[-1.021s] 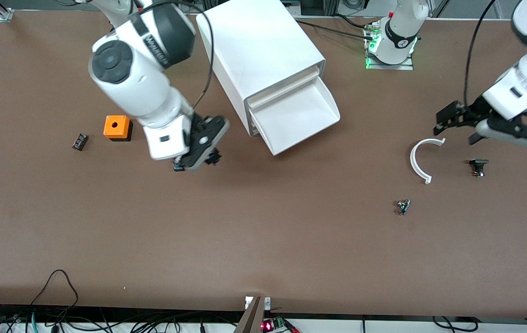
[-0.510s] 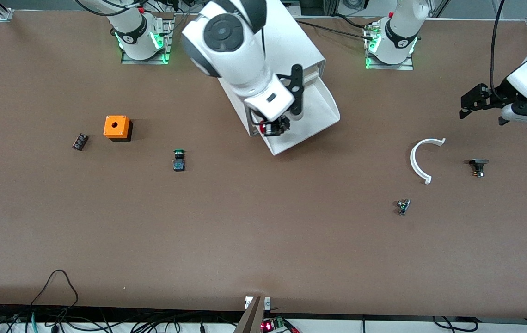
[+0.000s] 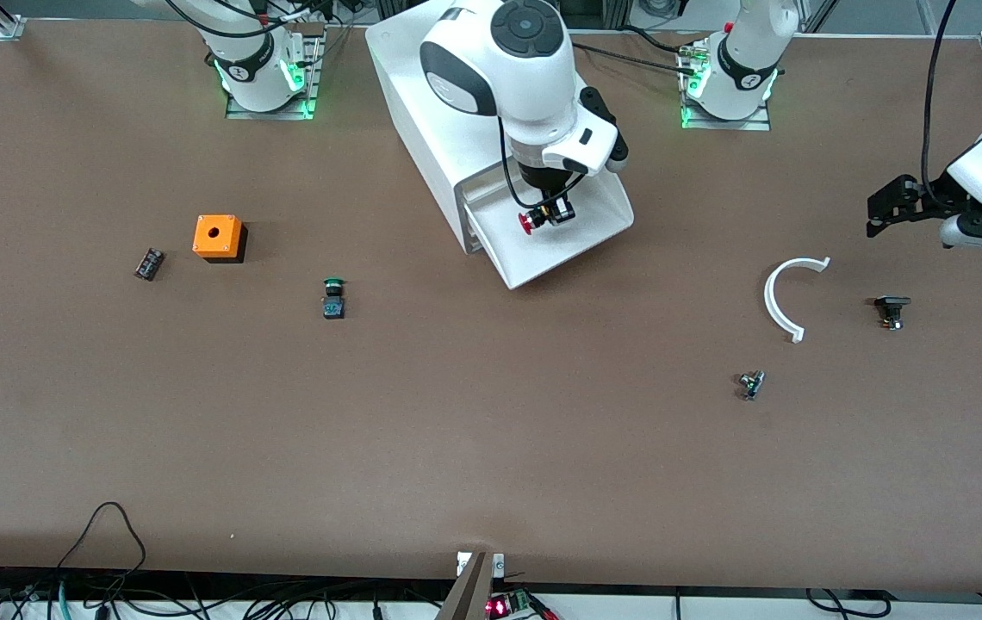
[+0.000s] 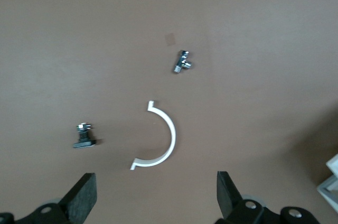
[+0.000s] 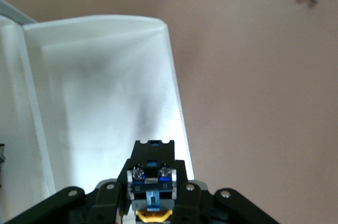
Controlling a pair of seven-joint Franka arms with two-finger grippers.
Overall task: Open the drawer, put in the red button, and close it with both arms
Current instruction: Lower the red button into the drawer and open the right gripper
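Note:
The cabinet [image 3: 456,86] stands at the table's middle, near the bases, with its top drawer [image 3: 599,232] pulled out. My right gripper [image 3: 548,213] is over the open drawer, shut on the red button [image 3: 527,224], whose red cap points sideways. In the right wrist view the button's black body with its blue-and-yellow end [image 5: 153,179] sits between the jaws, with the drawer's white floor [image 5: 105,92] below it. My left gripper [image 3: 973,234] hangs open and empty over the table at the left arm's end; its fingers [image 4: 84,197] stand wide apart.
A green-capped button [image 3: 333,297], an orange box [image 3: 218,237] and a small dark part [image 3: 148,263] lie toward the right arm's end. A white arc [image 3: 788,297], a black part [image 3: 891,311] and a metal part [image 3: 750,384] lie toward the left arm's end.
My right gripper has carried the red button from beside the green-capped button to over the open drawer. My left gripper has drawn back toward the left arm's end.

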